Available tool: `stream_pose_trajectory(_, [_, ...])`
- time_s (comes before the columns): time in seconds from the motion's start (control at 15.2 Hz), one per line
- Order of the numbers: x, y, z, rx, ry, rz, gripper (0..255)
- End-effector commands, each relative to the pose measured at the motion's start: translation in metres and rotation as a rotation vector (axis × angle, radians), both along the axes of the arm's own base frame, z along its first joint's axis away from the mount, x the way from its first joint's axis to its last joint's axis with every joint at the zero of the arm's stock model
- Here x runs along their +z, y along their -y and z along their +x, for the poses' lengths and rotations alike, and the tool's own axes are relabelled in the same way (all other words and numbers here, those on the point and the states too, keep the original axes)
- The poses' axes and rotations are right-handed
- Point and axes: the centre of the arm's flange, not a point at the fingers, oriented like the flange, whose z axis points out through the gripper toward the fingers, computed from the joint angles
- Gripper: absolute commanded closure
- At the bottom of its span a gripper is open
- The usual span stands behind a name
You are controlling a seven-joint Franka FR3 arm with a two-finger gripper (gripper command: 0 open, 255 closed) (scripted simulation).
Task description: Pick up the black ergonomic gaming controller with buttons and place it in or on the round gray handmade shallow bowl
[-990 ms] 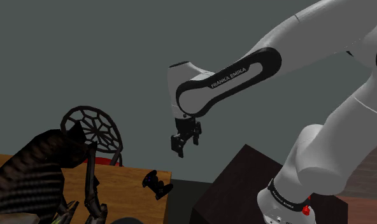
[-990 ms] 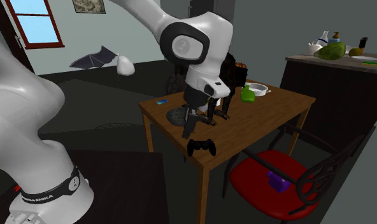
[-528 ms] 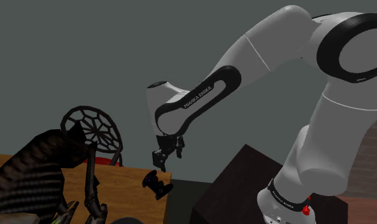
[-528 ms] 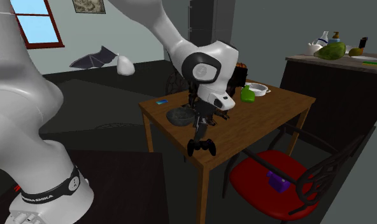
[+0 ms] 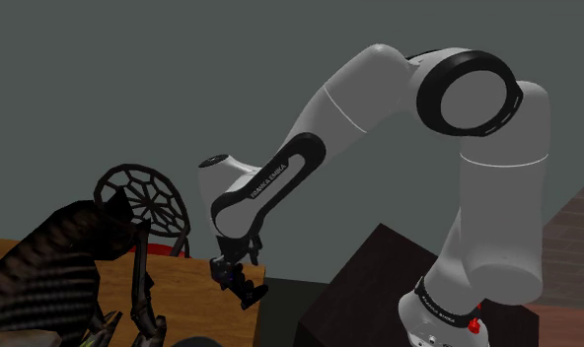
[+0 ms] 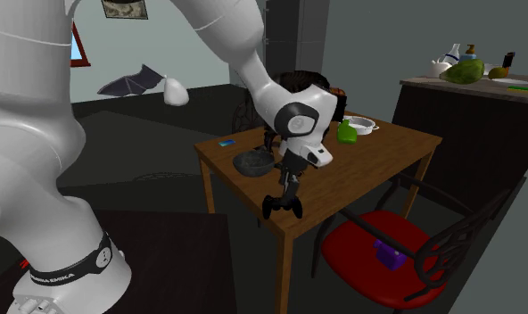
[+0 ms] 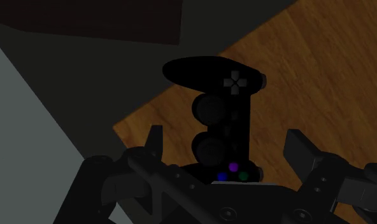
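Two black fingers point(image 7: 155, 139) of the gripper point(image 7: 227, 141) stand spread apart, one on each side of the black gaming controller point(image 7: 222, 121). A strip of bare wood shows between each fingertip and the controller's body, so nothing is grasped. The controller lies face up on the wooden table point(image 7: 321, 70), directly between the fingers. Its cross pad is on the half farther from the palm, its coloured buttons on the half nearer the palm, and its two sticks in between. Just outside one finger the tabletop ends at a corner, with dim floor beyond.

Seen from across the room, the gripper point(image 6: 284, 187) hangs close over the controller point(image 6: 282, 207) at a corner of the table point(image 6: 387, 152). The round grey bowl point(image 6: 251, 162) sits on the same top beyond the fingers, near the controller but apart from it. Farther past the fingers stand a green object point(image 6: 345, 132) and a white dish point(image 6: 365, 125). A red-seated chair point(image 6: 369, 236) is drawn up beside the table. Grey walls, a red-framed window point(image 6: 78, 49) and a dark counter point(image 6: 458, 116) carrying crockery enclose the room.

From the shoulder side, the gripper point(image 5: 224, 268) meets the controller point(image 5: 249, 291) at the table's edge point(image 5: 182, 286), next to the dark stand point(image 5: 379, 286).
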Motion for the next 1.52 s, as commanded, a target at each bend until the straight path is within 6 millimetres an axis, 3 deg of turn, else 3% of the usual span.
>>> stream_pose_trajectory(0.0, [-0.012, -0.004, 0.0, 0.0, 0.0, 0.0, 0])
stream_pose_trajectory(0.33, [-0.04, -0.005, -0.008, 0.0, 0.0, 0.0, 0])
stream_pose_trajectory(0.86, [-0.04, -0.005, -0.008, 0.0, 0.0, 0.0, 0])
stream_pose_trajectory(0.92, [-0.04, -0.005, -0.008, 0.0, 0.0, 0.0, 255])
stream_pose_trajectory(1.45, [-0.04, -0.005, -0.009, 0.0, 0.0, 0.0, 255])
